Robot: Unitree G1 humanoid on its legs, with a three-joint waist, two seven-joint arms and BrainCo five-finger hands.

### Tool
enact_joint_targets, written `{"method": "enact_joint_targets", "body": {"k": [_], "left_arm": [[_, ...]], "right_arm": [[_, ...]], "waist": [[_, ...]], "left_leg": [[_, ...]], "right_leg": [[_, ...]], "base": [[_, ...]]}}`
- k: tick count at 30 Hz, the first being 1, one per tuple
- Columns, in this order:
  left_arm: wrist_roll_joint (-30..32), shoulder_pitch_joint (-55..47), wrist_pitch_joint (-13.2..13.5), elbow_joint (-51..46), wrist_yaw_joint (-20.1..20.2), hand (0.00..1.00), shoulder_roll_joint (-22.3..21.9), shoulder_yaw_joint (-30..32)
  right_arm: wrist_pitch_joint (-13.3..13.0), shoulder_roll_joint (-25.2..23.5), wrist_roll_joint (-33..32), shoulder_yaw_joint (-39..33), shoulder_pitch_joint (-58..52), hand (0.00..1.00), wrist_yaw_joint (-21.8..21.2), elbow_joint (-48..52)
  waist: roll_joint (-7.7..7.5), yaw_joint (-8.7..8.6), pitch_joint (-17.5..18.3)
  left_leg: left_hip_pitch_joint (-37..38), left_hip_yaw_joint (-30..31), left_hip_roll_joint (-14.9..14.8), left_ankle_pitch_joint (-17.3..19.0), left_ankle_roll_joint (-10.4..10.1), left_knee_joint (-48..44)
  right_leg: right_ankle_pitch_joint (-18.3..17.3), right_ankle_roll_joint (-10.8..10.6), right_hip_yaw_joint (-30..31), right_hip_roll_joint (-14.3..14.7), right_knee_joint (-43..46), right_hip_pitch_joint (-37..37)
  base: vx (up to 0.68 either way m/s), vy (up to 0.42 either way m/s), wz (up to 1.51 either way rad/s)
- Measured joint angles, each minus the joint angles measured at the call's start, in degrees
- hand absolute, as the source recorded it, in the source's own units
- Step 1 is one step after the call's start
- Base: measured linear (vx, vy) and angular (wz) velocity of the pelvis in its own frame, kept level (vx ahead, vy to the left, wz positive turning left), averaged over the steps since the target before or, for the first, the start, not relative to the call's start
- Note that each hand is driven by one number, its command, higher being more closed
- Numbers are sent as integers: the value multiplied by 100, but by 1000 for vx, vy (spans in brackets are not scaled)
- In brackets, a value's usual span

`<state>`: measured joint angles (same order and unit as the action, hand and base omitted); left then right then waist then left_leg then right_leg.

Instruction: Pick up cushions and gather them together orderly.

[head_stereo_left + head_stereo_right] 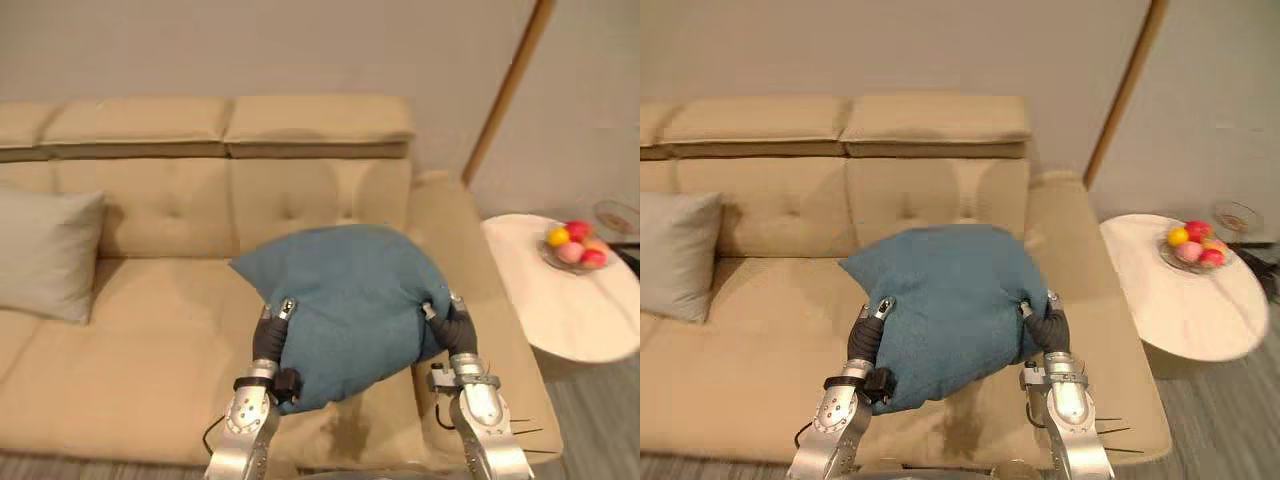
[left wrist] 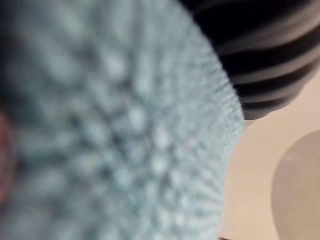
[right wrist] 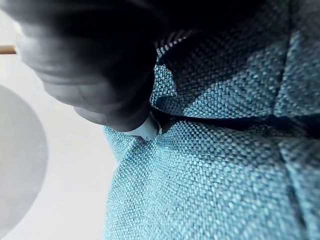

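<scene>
- The left hand (image 1: 268, 340) comes up from the lower centre-left of the frame. Its dark ribbed cover presses against the lower left side of the blue cushion (image 1: 350, 300).
- The right hand (image 1: 458, 333) rises from the lower centre-right and meets the cushion's right edge, opposite the left hand.
- The blue cushion sits held between the two hands at the centre of the frame, one corner pointing to the upper left. It bulges where the hands grip it.
- Both hands are closed on the cushion: past the ribbed covers their fingertips pinch the fabric.
- The right wrist view shows the woven blue cloth creased in a deep fold right beside the hand's dark cover. In the left wrist view the same cloth is a close blur.
- The cushion seems to hang just clear of the seat, though the lower edge is hard to read.
- Behind and under it runs a beige sofa (image 1: 150, 330) with a tufted back, across the left and middle of the frame.
- A grey cushion (image 1: 45, 255) leans upright against the sofa back at the far left, well apart from the blue one.
- At the right stands a round white table (image 1: 570, 315), just beside the sofa arm.
- A bowl (image 1: 578, 248) of red, yellow and pink fruit sits near the table's far edge.
- A wooden pole (image 1: 505, 95) slants up the wall in the upper right.
</scene>
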<state>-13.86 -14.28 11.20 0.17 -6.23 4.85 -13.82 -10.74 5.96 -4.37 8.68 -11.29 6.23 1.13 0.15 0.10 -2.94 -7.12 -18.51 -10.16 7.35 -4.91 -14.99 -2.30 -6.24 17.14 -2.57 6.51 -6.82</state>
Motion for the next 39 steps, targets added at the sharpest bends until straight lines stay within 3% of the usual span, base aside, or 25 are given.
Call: {"method": "enact_joint_targets", "body": {"k": [5, 10, 14, 16, 24, 25, 26, 27, 32, 39], "left_arm": [[37, -44, -23, 0, -4, 100, 28, 318], [275, 428, -21, 66, -297, 100, 28, 500], [326, 2271, -15, 690, -877, 100, 390, 630], [324, 3701, -22, 1256, -1257, 100, 730, 720], [319, 7344, 9, 2565, -1923, 100, 1422, 668], [321, 7653, 23, 2718, -1930, 0, 1476, 684], [319, 8172, 25, 2995, -1931, 0, 1492, 730], [318, 8695, 30, 3268, -1955, 0, 1495, 783], [-97, 9962, -87, 4590, -1864, 0, 1501, 1026], [-252, 10185, -242, 5273, -1560, 0, 1423, 1669]], "right_arm": [[7, 1, 81, 295, 452, 100, 9, -482], [7, 12, 506, 441, 1266, 100, 304, -806], [47, 14, 730, 428, 3061, 100, 936, -1487], [219, 9, 845, 325, 4194, 100, 1407, -1697], [256, -184, 974, -605, 6520, 100, 2485, -1709], [246, -196, 995, -710, 6775, 100, 2558, -1799], [245, -211, 1010, -886, 7192, 0, 2687, -2007], [241, -212, 1008, -1015, 7605, 0, 2852, -2267], [234, 50, 680, -1324, 8811, 0, 2932, -3683], [223, 539, -376, -1179, 9283, 0, 2103, -4679]], "waist": [[50, 42, -18], [97, 72, -50], [173, 92, -583], [173, 173, -949], [171, 343, -1365], [175, 338, -1478], [171, 311, -1579], [171, 211, -1580], [184, 77, -1666], [193, 97, -1893]], "left_leg": [[21, -406, 113, -7, 70, 186], [-136, -347, 214, -420, 63, 774], [-717, -222, 294, -949, 90, 1166], [-1090, -199, 279, -1269, 112, 1316], [-1905, -179, 116, -1589, 84, 1325], [-1905, -171, 128, -1621, 95, 1343], [-1947, -153, 134, -1693, 105, 1417], [-2079, -80, 163, -1797, 113, 1537], [-2276, 123, 241, -2161, 119, 2041], [-2952, 297, 191, -2296, 107, 2040]], "right_leg": [[389, 80, -452, -141, -396, -161], [770, 239, -738, -177, -843, -334], [1183, 277, -960, -248, -1112, -878], [1445, 283, -1023, -226, -1192, -1270], [1632, 321, -1231, -113, -1021, -2157], [1661, 324, -1234, -111, -1013, -2167], [1693, 336, -1253, -109, -1012, -2232], [1706, 344, -1343, -111, -1011, -2366], [1832, 359, -1557, -87, -1214, -2572], [1873, 399, -1770, -56, -1214, -3130]], "base": [[-16, 73, -51], [-41, -36, 7], [-193, -62, 18], [-198, -69, 8], [-139, -59, 2], [-109, -14, -1], [-85, -10, 12], [-79, -7, 19], [-40, 14, 19], [-19, 46, 13]]}}
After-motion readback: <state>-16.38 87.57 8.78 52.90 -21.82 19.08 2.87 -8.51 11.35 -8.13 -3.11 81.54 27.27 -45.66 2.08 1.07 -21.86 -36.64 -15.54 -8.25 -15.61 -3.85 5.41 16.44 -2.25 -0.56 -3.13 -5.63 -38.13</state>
